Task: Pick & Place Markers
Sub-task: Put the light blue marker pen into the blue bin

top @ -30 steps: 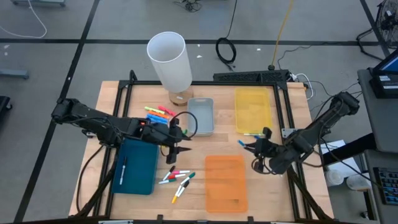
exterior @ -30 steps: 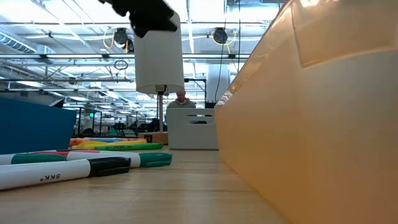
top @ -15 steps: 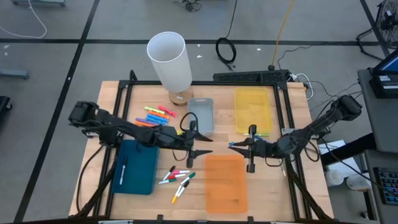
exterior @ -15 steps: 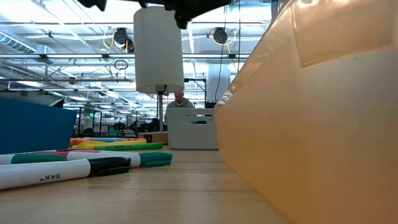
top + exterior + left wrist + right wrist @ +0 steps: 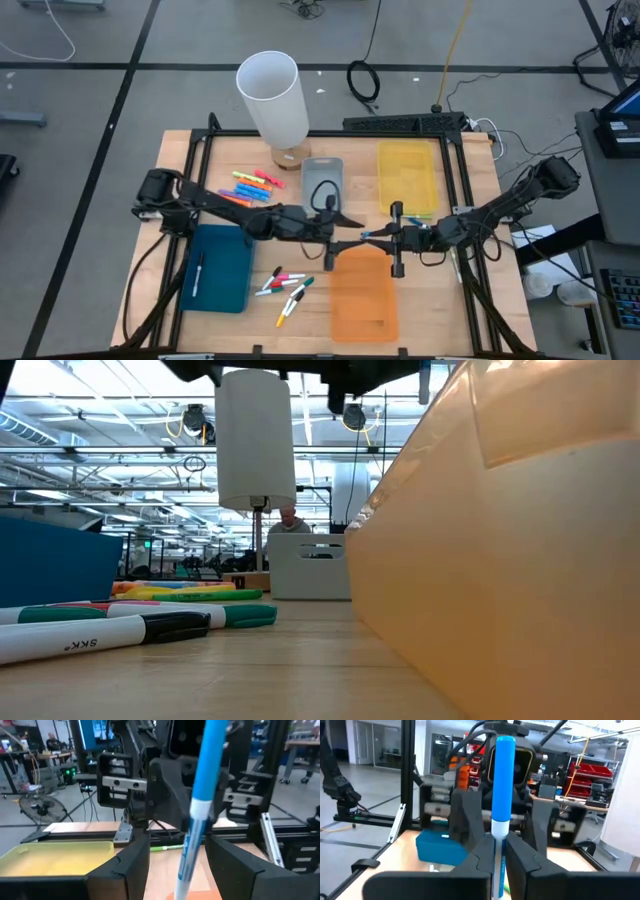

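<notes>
Grippers meet mid-table: right gripper (image 5: pixel 372 235) clamps blue-capped marker (image 5: pixel 501 795); left gripper (image 5: pixel 350 237) open around it. Teal tray (image 5: pixel 222 270) holds one marker (image 5: pixel 198 272); one green marker (image 5: pixel 408 215) lies beside yellow tray; orange tray's (image 5: pixel 362 295) contents can't be told.

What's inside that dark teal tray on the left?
One marker lies in the teal tray, along its left side, the rest of the floor bare. Nothing covers the tray from above, so nothing is hidden.
</notes>
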